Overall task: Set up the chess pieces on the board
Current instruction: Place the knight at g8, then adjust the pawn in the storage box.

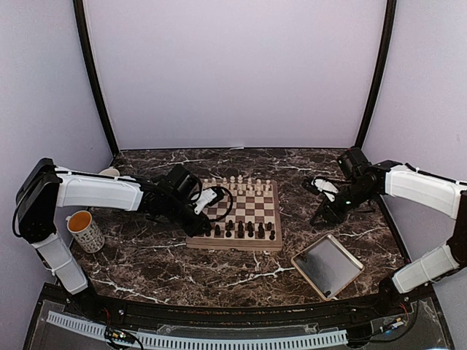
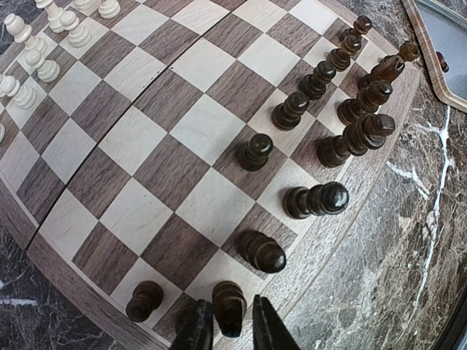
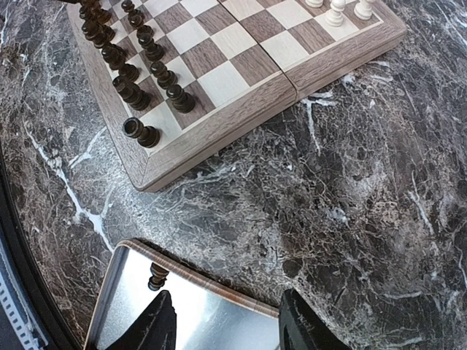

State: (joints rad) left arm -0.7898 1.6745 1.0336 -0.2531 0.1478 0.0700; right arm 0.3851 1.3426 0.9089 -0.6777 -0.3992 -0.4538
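The board lies mid-table, also in the left wrist view and the right wrist view. Several dark chess pieces stand on its two near rows, also in the wrist views. My left gripper straddles a dark piece standing at the board's near-left corner. Its jaws are slightly open, with a thin gap on the right side. My right gripper is open and empty above the tray's edge. Two dark pieces lie in the tray.
Pale cream chessmen fill the board's far rows. A shallow square tray sits right of the board. A patterned mug stands at the left and a small cup behind the left arm.
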